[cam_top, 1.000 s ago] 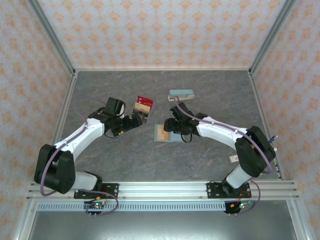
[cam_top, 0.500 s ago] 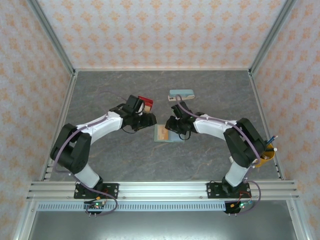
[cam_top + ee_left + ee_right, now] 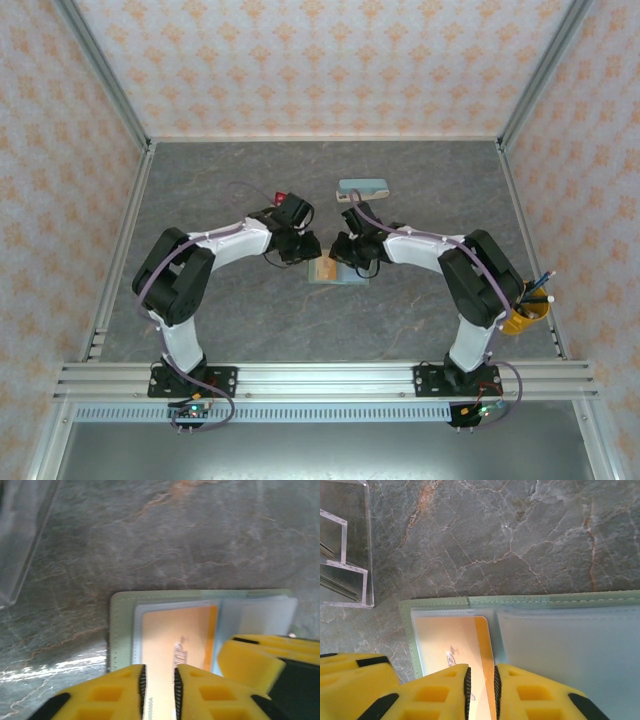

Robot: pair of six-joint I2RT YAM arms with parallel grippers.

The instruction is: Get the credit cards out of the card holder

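Note:
The sage-green card holder (image 3: 336, 276) lies open on the table, mid-centre. An orange-yellow credit card (image 3: 170, 630) sits under the clear sleeve of its left panel (image 3: 445, 635). My left gripper (image 3: 308, 250) stands over that card's near end (image 3: 159, 672), almost shut, with a narrow slit showing card surface and nothing visibly pinched. My right gripper (image 3: 343, 258) stands over the card's inner edge (image 3: 481, 672), equally narrow, its fingertips at the holder (image 3: 440, 602). The two grippers are side by side, almost touching. A red card (image 3: 283, 197) shows behind the left arm.
A clear acrylic rack (image 3: 345, 555) stands just left of the holder. A teal oblong case (image 3: 362, 187) lies behind the right gripper. A yellow cup with pens (image 3: 525, 318) hangs by the right arm's elbow. Bare stone table surrounds the holder.
The left gripper swung right from the rack to the holder and closed from wide open to a slit. The right gripper stayed at the holder and narrowed too.

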